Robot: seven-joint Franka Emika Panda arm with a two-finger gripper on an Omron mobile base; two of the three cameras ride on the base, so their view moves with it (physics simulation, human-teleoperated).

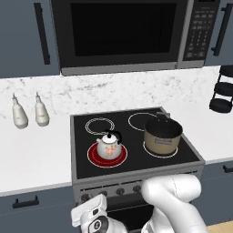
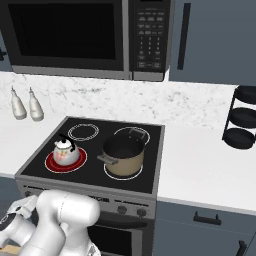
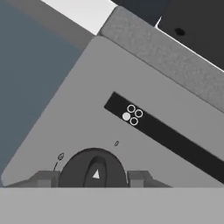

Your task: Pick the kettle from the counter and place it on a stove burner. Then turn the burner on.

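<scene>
Gripper (image 3: 93, 178) is half-open with its tips either side of the stove knob (image 3: 92, 169), seemingly clamped on it to twist. Further back, the kettle (image 1: 108, 144) sits on the front-left stove burner (image 1: 94, 159), already glowing red, beside the tan pot (image 1: 162, 134).

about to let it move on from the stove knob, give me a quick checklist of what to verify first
1. kettle sits on the front left stove burner: ok.
2. Kettle upright, handle up: ok.
3. Burner on: ok, its ring glows red under the kettle.
4. gripper at the knob: ok, one finger on each side of the dial.
5. Fingers pressing the knob: cannot tell.
6. tan pot apart from the kettle, on its own burner: ok.
</scene>
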